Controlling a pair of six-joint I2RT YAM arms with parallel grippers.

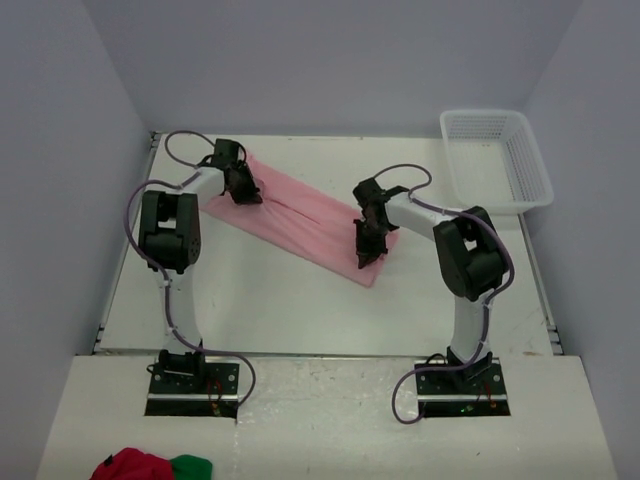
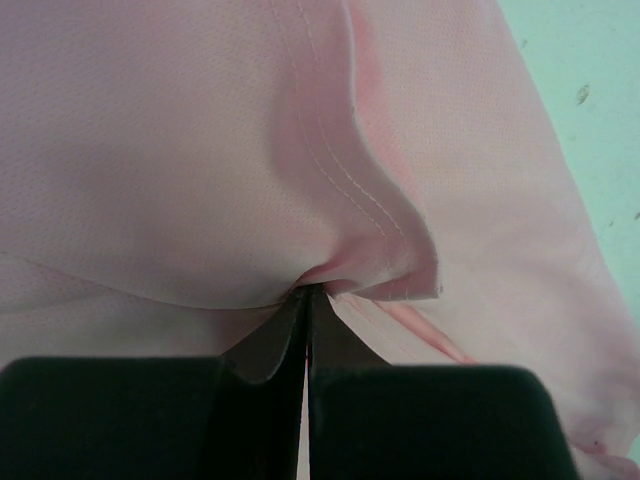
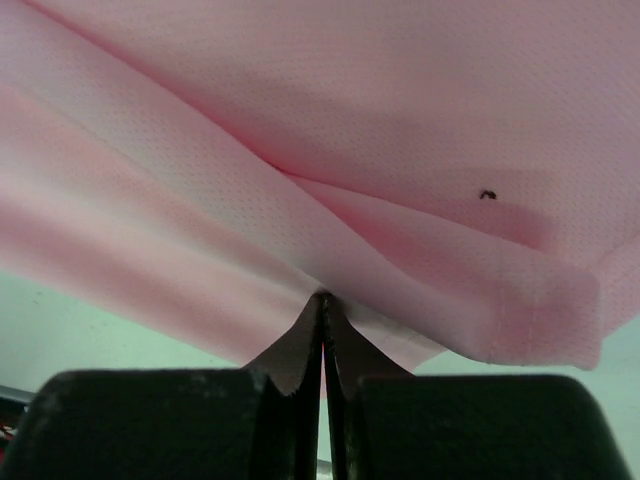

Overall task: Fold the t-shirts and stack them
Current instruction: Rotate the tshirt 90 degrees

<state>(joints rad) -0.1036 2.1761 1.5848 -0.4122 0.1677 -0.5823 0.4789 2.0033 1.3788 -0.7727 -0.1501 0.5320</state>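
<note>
Black left gripper [image 2: 307,293] and right gripper [image 3: 323,298] both pinched tight on the soft light-pink cotton t-shirt [image 1: 300,215]; I'd move both ends together so it slides over the table.

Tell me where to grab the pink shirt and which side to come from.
Pinch the pink shirt at its two short ends, each arm from its own side: it lies as a long narrow band slanting across the table. The left gripper and right gripper are shut on its layers there.
</note>
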